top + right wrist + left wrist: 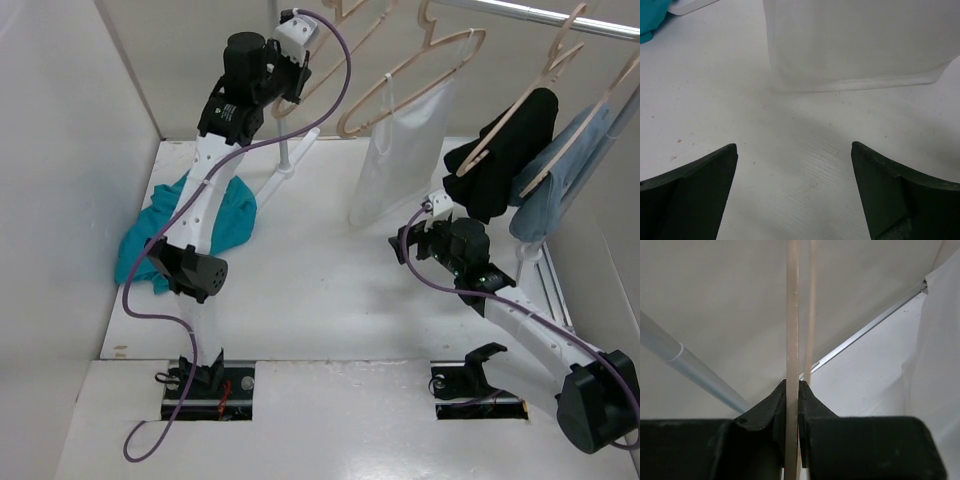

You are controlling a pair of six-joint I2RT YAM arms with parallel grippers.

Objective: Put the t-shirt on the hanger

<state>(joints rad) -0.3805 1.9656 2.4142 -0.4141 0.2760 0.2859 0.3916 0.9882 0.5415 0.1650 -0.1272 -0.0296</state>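
The teal t-shirt (180, 235) lies crumpled on the table at the left, partly behind my left arm; its edge also shows in the right wrist view (650, 20). A bare wooden hanger (335, 25) hangs at the back left. My left gripper (288, 80) is raised to it and shut on its thin wooden bar (791, 315), which runs straight up between the fingers, my left gripper (792, 382) clamping it from both sides. My right gripper (405, 245) hovers low over the table's middle, open and empty (792, 147).
A white translucent garment (400, 150) (855, 40) hangs on its own hanger just ahead of the right gripper. A black garment (505, 150) and a light-blue one (565, 170) hang at the right. The rail (540, 15) runs along the back; a grey pole (690, 370) is near the left gripper.
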